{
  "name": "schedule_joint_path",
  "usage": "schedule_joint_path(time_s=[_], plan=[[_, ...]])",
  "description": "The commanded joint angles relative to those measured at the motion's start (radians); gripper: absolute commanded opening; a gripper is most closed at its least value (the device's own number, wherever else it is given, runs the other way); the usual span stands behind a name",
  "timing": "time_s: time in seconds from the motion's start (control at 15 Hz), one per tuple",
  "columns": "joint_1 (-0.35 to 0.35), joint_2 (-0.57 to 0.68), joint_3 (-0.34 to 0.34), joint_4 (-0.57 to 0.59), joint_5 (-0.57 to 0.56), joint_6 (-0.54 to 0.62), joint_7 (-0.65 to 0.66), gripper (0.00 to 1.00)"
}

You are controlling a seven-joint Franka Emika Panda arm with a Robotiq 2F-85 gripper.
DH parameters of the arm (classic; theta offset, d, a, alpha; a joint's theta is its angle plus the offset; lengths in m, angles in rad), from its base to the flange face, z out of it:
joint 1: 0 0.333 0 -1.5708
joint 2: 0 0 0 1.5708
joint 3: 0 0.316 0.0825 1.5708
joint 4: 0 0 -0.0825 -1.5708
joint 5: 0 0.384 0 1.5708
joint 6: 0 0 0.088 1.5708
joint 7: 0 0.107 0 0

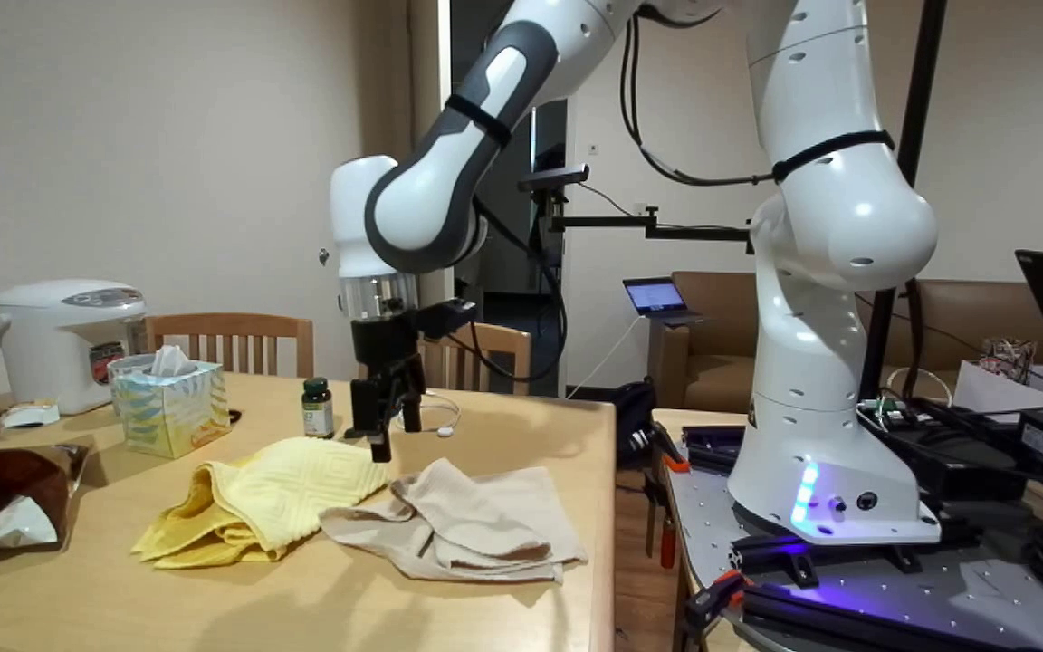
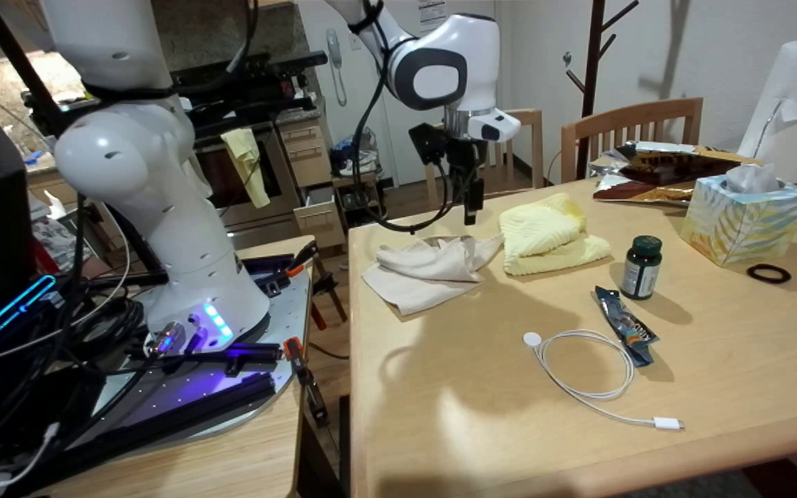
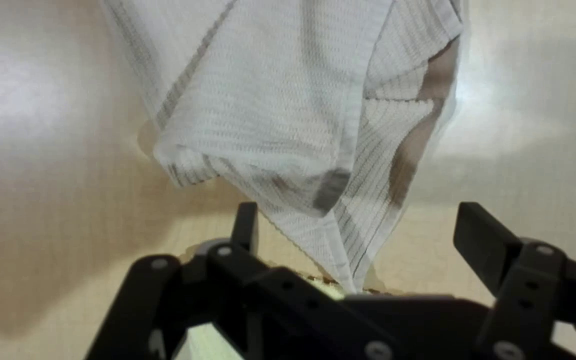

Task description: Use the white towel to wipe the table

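The white towel (image 1: 494, 525) lies crumpled and folded over itself on the wooden table (image 1: 521, 625), near the table edge by the robot base. It also shows in an exterior view (image 2: 426, 277) and fills the upper middle of the wrist view (image 3: 268, 110). My gripper (image 1: 395, 439) hangs fingers down above the table, over the towel's end beside the yellow cloth. In the wrist view the gripper's fingers (image 3: 358, 225) are wide apart with nothing between them. A pointed corner of the towel shows between and below them, and its tip is hidden behind the gripper body.
A folded yellow cloth (image 2: 544, 235) lies beside the towel. A green-capped bottle (image 2: 642, 268), a wrapped bar (image 2: 625, 325), a white cable (image 2: 620, 395), a tissue box (image 2: 744, 221) and snack bags (image 1: 19, 489) are on the table. A water boiler (image 1: 69, 349) stands at the far end.
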Motion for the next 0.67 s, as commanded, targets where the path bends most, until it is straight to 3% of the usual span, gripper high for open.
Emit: schedule_joint_path(time_s=[0.0,0.27,0.6], plan=[[-0.013,0.052,0.002,0.027,0.058,-0.057,-0.021,1.00],[-0.013,0.080,0.003,0.011,0.071,-0.090,-0.027,1.00],[0.000,0.119,0.008,-0.003,0.060,-0.047,-0.019,1.00]])
